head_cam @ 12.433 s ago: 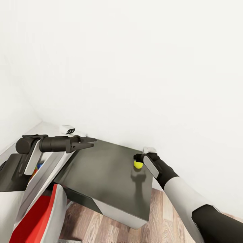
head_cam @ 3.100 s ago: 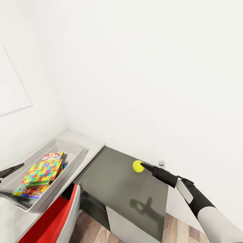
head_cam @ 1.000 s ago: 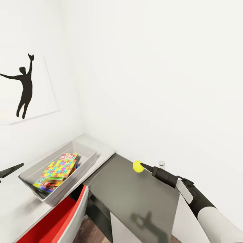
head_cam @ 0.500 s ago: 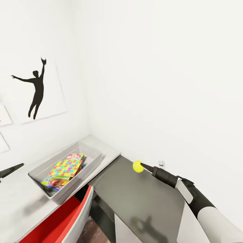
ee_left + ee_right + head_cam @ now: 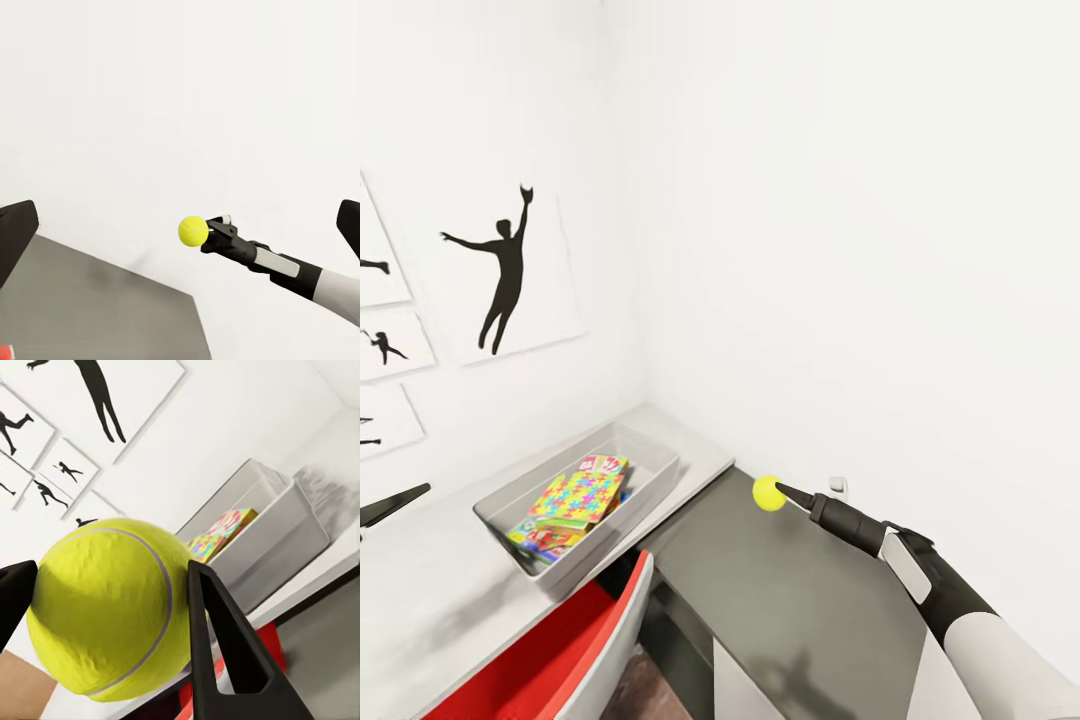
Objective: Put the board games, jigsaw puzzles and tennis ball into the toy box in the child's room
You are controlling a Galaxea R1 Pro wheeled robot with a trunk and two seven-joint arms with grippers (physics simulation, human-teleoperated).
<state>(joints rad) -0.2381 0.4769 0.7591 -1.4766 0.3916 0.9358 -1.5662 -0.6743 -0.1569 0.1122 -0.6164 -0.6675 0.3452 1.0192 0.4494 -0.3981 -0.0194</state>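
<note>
Yellow tennis ball (image 5: 767, 492) in right hand (image 5: 785, 492), box-lid (image 5: 599, 465) lettering seemingly unreadable

No readable text, labels, brands or numbers in any view; top box (image 5: 600, 466) in the grey bin (image 5: 650, 492), left of centre in the head view, has red-and-white print, too small to make out; wall posters (image 5: 510, 270) at upper left carry black figure silhouettes, no lettering

silhouette posters (image 5: 510, 270) on wall | red chair (image 5: 550, 660), possibly | dark cabinet (image 5: 800, 610)
</note>
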